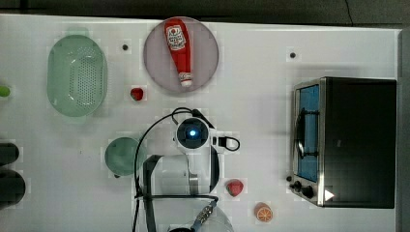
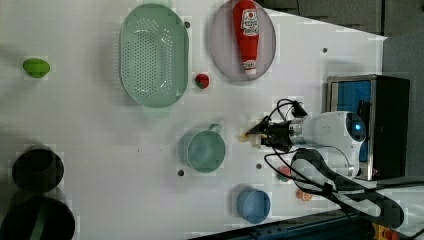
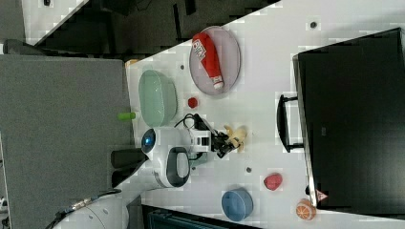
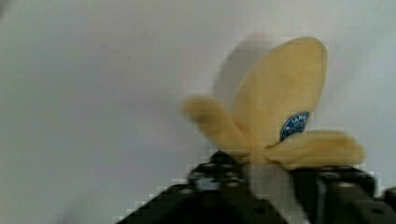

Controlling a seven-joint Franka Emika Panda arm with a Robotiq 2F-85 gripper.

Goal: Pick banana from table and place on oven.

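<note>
I had the gripper point(image 3: 228, 143) lowered over the middle of the white table point(image 1: 261, 121), with its fingers drawn in narrow around the banana point(image 4: 275, 123). In the wrist view they sat on either side of the fruit's lower end, so I judged it gripped, though from these pictures I could not tell whether it had left the tabletop. The hold low on the fruit left its peeled flaps and blue sticker free.

The oven point(image 1: 355, 142) stood well apart, at the top view's right edge, its flat black roof bare, which I judged the natural landing spot.

In the top view the arm's own wrist covered the banana. The right view showed the pale fruit point(image 3: 236, 136) poking out past the fingertips toward the oven's handle. The left view showed the banana point(image 2: 246, 135) as just a yellowish tip point(image 2: 244, 135) beside the green cup point(image 2: 202, 150). The wrist view gave the sticker.
</note>
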